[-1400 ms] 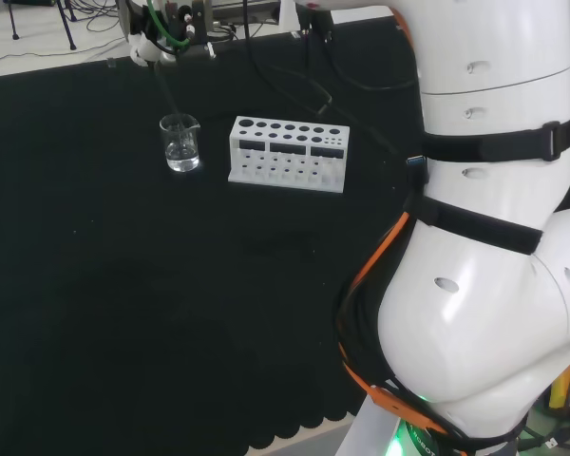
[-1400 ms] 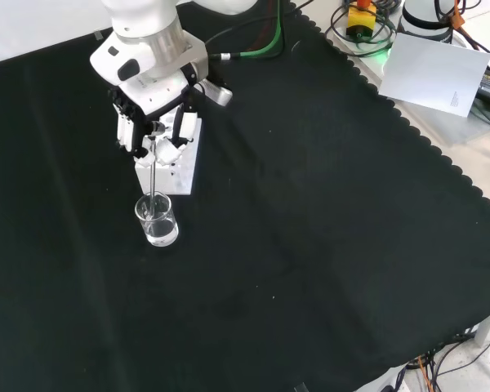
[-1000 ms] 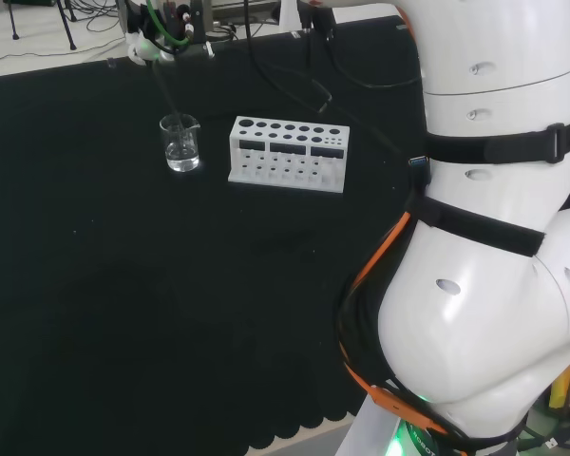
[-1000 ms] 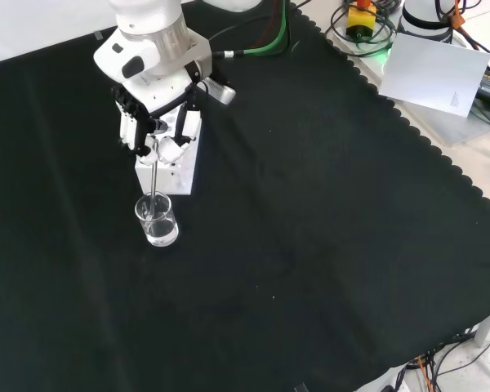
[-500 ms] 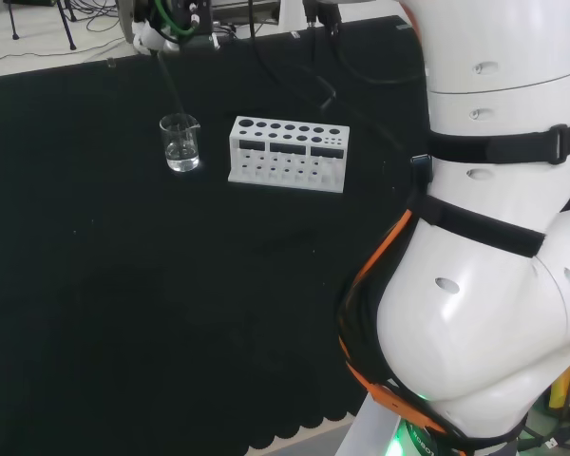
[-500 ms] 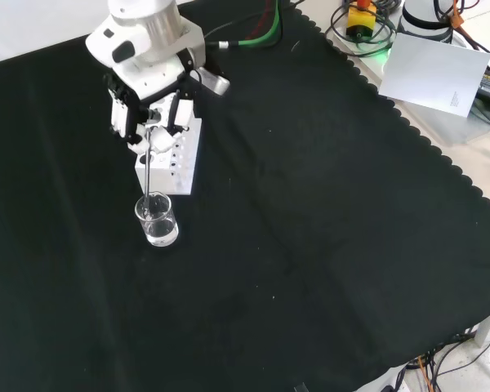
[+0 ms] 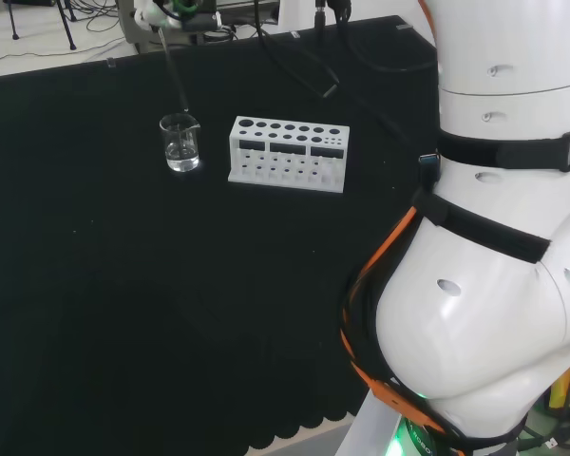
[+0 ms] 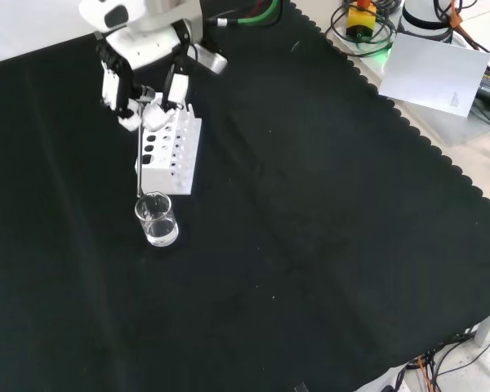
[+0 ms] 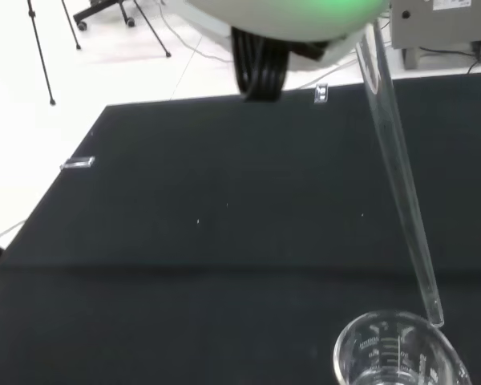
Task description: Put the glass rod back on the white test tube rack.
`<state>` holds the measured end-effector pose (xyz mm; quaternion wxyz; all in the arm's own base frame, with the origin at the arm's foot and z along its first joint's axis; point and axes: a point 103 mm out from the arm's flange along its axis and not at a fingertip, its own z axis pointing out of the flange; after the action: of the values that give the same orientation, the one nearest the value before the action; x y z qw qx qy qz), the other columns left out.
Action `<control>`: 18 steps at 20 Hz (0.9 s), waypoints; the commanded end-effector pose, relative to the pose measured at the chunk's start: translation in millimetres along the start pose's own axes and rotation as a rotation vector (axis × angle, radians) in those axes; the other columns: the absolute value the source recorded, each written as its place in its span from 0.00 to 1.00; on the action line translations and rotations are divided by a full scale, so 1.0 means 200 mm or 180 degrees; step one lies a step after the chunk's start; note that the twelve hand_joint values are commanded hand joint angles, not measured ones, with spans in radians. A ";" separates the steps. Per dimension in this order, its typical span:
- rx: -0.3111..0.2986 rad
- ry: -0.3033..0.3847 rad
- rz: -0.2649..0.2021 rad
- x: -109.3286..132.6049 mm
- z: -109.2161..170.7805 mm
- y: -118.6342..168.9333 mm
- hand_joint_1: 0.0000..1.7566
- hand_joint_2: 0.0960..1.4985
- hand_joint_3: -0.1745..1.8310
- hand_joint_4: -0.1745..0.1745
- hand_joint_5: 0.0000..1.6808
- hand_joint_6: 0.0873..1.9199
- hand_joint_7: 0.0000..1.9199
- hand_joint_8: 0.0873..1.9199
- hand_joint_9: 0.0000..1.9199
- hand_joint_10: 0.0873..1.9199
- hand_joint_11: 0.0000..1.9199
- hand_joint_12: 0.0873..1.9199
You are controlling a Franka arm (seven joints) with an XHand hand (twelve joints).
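Hand (image 8: 147,77) fingers pinch the glass rod (image 8: 139,159) upright, its lower tip level with the beaker (image 8: 157,220) rim, beside the white test tube rack (image 8: 171,151). Black cloth on the table (image 8: 327,245) lies open all around toward its scalloped edge.

glossy white arm links, black straps, orange cable, black-and-white robot hand (image 8: 143,61).

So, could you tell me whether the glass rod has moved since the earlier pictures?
Yes. In the front view the glass rod has risen with the hand; its lower tip, earlier inside the beaker, is now at the rim.
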<state>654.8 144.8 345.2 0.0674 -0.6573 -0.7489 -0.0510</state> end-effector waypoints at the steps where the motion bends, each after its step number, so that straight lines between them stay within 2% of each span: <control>1: -0.0069 0.0041 0.0108 -0.04 -0.08 -0.03 0.74 0.43 0.45 0.00 0.67 0.32 0.58 0.64 0.86 0.45 0.85 0.35; 9: -0.0148 0.0027 0.0340 -0.22 -0.16 -0.06 0.74 0.43 0.45 0.00 0.67 0.32 0.58 0.64 0.86 0.45 0.85 0.35; 18: -0.0166 0.0043 0.0574 -0.40 -0.17 -0.08 0.74 0.43 0.45 0.00 0.67 0.32 0.58 0.64 0.86 0.45 0.85 0.35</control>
<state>650.7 70.2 366.9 0.0587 -0.7140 -0.6945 -0.0669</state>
